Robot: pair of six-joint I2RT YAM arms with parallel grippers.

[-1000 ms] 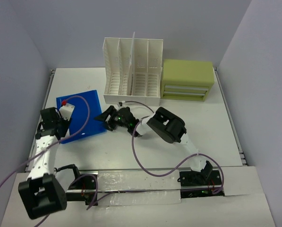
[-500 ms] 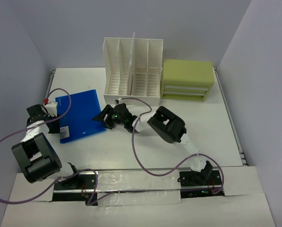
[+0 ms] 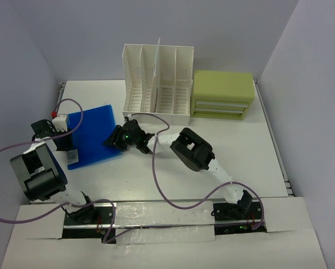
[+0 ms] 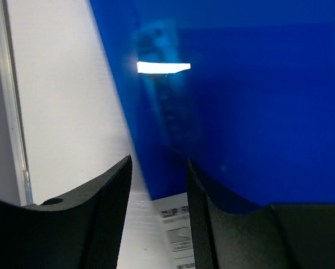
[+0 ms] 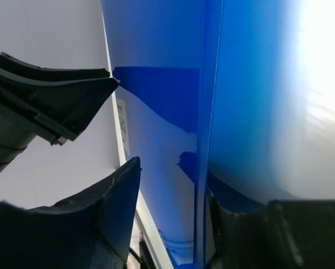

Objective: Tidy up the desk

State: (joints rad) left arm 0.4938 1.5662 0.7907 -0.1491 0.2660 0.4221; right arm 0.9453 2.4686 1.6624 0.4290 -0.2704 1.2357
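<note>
Presently, the table (image 3: 240,145) carried everything in view, and the blue folder (image 3: 94,134) lay flat on its left part. The left claw (image 4: 157,168) stood released at the folder's left edge, one finger over bare table and one over the cover, beside a white label (image 4: 178,230). The right claw (image 5: 173,179) straddled the folder's right edge; we could not tell whether it pinched the cover or stood slack.

Hazards, as we judged them:
- With both claws on one thin folder, an uneven pull could have bent or torn the cover, or slid it toward the left rail (image 4: 13,101).
- A grip on one leaf only could have let the folder flap open.
- The purple cable (image 3: 72,103) looping over the left claw could have snagged a corner.
- Swinging the folder rightward, we risked striking the file rack (image 3: 156,84) just beyond it.

Count: one folder, one label, two claws, two cables, one rack of four slots with one sheet (image 3: 158,53) upright in it, one green drawer box (image 3: 223,92).
</note>
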